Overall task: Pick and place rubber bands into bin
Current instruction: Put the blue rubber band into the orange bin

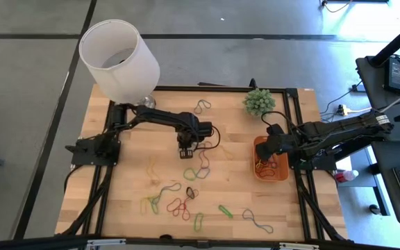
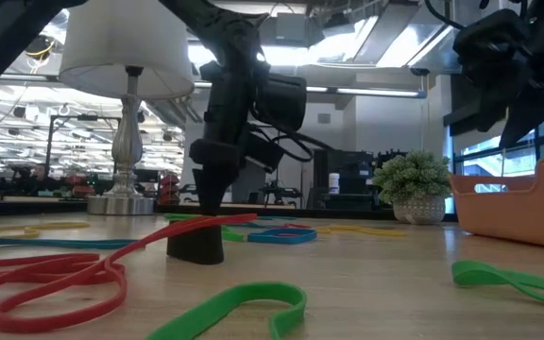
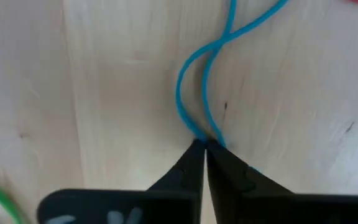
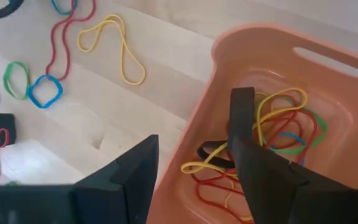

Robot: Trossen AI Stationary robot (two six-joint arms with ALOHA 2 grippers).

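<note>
Now, on the left, my left gripper (image 3: 204, 144) stands fingertips-down on the table (image 1: 117, 194), clenched on a blue rubber band (image 3: 194, 93), with more rubber bands (image 1: 176, 201) scattered loose on the wood in front of it. Further right, my right gripper (image 4: 194, 158) hangs unclenched over the left rim of the orange bin (image 4: 253, 50), which holds a tangle of yellow, red, green, blue and dark bands (image 4: 272, 134).
</note>
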